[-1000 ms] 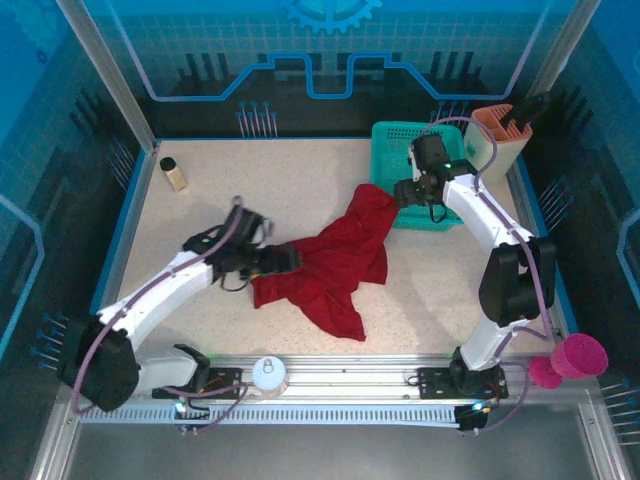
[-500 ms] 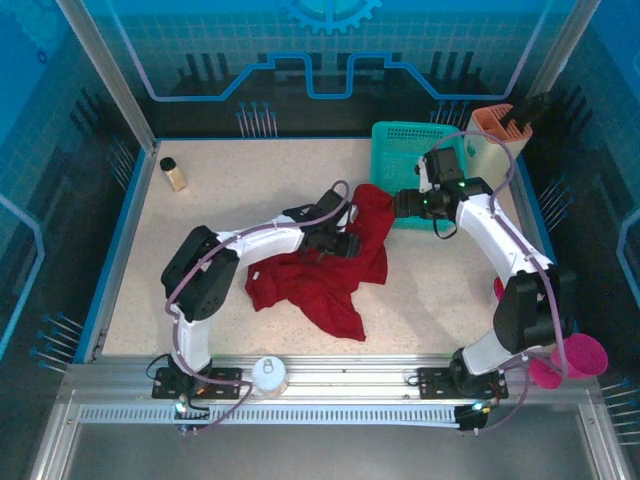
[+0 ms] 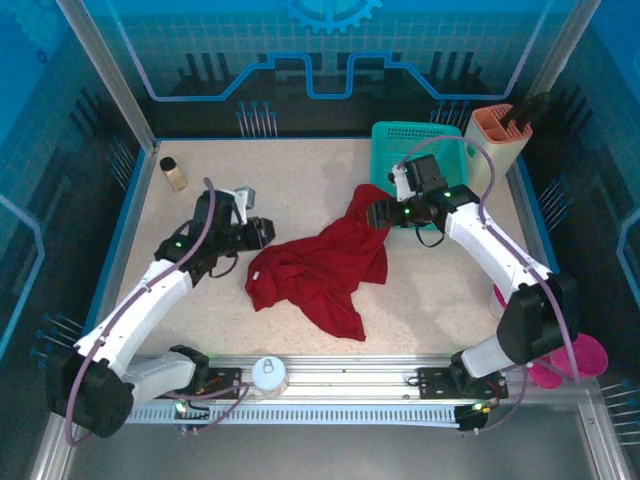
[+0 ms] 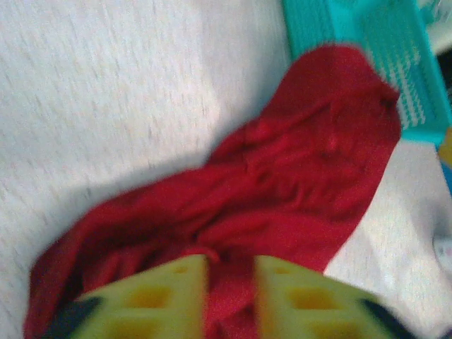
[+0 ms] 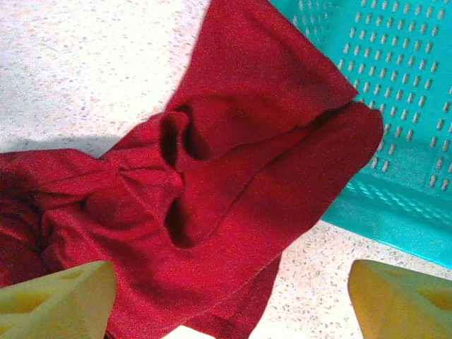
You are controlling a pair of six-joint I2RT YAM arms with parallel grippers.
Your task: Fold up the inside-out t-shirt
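Lying crumpled at mid counter [image 3: 300, 170], the shirt [image 3: 325, 265] is draped at its far right corner against the basket [image 3: 445, 140]. The right tool [image 5: 229, 272] is held wide open above that corner. No cloth is pinched by the narrowly parted left tool [image 4: 231, 265]. Bunched layers could be grabbed together, or the basket dragged.

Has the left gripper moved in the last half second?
Yes. The left gripper has pulled back left over the t-shirt, farther from the teal basket.
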